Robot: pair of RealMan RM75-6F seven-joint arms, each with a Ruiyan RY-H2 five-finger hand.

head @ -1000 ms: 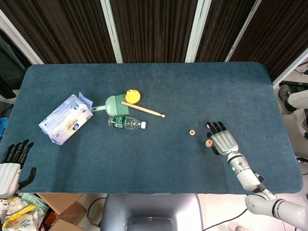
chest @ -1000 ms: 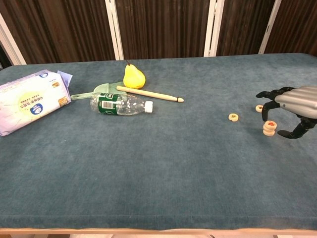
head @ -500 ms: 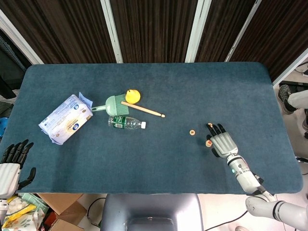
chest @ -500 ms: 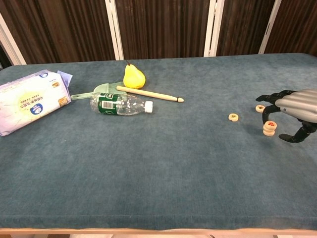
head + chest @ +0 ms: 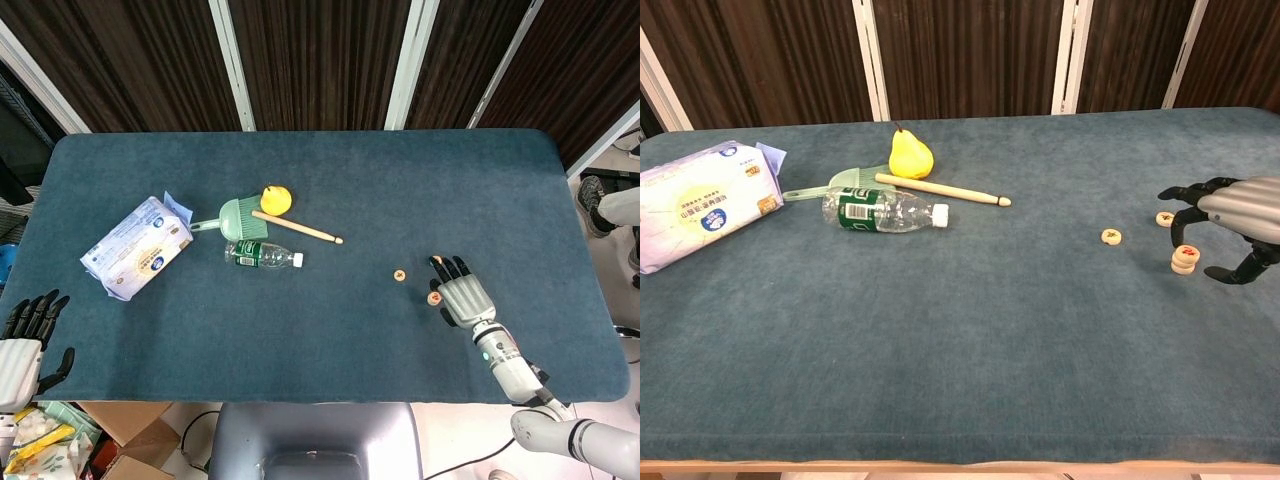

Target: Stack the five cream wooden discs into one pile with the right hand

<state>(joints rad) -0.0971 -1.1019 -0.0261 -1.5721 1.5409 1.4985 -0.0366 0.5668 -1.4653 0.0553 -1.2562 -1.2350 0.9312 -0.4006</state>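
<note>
From the head view, the right hand [image 5: 463, 297] is seen low over the table [image 5: 420, 180] with its fingers spread, and nothing is held in it. A small pile of discs [image 5: 435, 297] sits just beside the hand, on the side toward the other arm. One loose disc [image 5: 399, 273] lies apart on the cloth, and another disc [image 5: 436, 262] peeks out near the fingertips. The left hand [image 5: 22, 335] is parked at the table's near edge, open and empty.

From the chest view, the pile [image 5: 1185, 259] looks a few discs tall, though the count cannot be told from here. The hand arches over it without touching. The two loose discs lie flat nearby.

The stacking seems partly done. Next, a loose disc should be pinched and set squarely on the pile so nothing is tipped.
</note>
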